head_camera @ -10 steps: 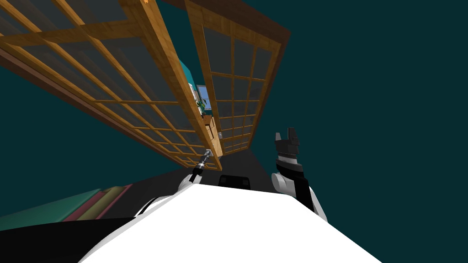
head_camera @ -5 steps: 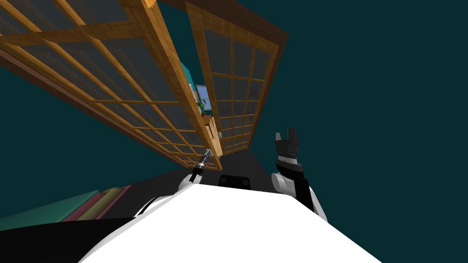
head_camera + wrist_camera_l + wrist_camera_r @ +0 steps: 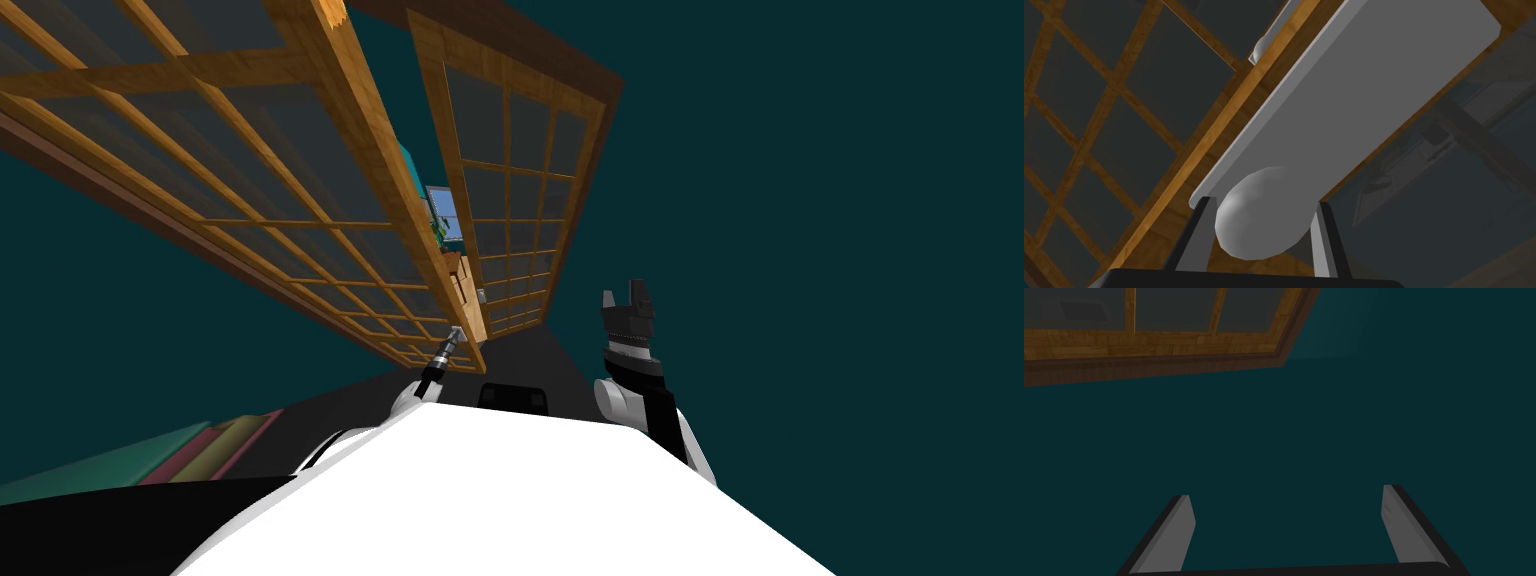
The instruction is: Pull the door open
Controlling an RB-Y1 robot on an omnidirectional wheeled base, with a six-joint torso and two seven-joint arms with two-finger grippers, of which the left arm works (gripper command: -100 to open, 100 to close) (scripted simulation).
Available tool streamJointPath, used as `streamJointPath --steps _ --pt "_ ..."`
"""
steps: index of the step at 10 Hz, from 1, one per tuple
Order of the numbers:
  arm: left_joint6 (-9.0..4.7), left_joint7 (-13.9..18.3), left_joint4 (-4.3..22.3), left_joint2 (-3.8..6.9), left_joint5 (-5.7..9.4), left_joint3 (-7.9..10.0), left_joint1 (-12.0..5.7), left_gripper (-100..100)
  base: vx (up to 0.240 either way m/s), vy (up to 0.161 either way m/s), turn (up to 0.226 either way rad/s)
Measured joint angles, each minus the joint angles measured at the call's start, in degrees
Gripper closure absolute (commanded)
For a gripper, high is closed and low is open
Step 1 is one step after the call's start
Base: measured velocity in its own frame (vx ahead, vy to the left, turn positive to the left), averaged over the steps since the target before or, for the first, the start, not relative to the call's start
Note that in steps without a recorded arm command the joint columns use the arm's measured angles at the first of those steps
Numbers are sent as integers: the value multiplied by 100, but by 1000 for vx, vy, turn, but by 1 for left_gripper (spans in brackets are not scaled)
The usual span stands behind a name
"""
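**Head view:** Your door [image 3: 250, 170] is the wooden lattice leaf with dark panes that stands swung out toward you on your left. Its free edge runs down to your left gripper [image 3: 452, 340]. A second leaf [image 3: 510, 200] of the same make stands to the right of it. The narrow gap [image 3: 443, 225] between the two shows a slice of another room. On your right a teal wall [image 3: 800, 200] runs close alongside, and your right gripper [image 3: 628, 296] hangs raised in front of it, apart from both leaves. The dark floor [image 3: 540, 345] lies between the leaves and you, with a striped floor covering [image 3: 200, 450] low on your left.

**Left wrist view:** Your left gripper [image 3: 1263, 202] is clamped on the door's grey rounded knob [image 3: 1259, 225], with one of the fingers [image 3: 1196, 235] pressing each side of it. The knob sits at the end of a long grey plate [image 3: 1364, 90] fixed to the door's wooden edge rail [image 3: 1224, 130]. Glass panes and thin wooden bars lie on both sides of that rail.

**Right wrist view:** Your right gripper [image 3: 1288, 493] has its fingers [image 3: 1174, 533] well apart and holds nothing. It faces the teal wall [image 3: 1324, 438]. A corner of the wooden leaf with its dark brown frame [image 3: 1154, 368] sits beyond the fingertips, well off from them.
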Motion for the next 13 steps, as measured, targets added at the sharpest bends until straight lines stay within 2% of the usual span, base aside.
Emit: streamJointPath --steps 5,7,9,13 --pt "14 648 -10 27 188 -110 -1 100 -34 15 -35" --pt "-8 933 68 44 287 -166 -55 100 -32 17 -30" --pt "83 1205 -91 47 357 -219 13 100 -30 11 -31" --pt "8 1688 82 82 519 -307 -79 100 -28 14 -31"
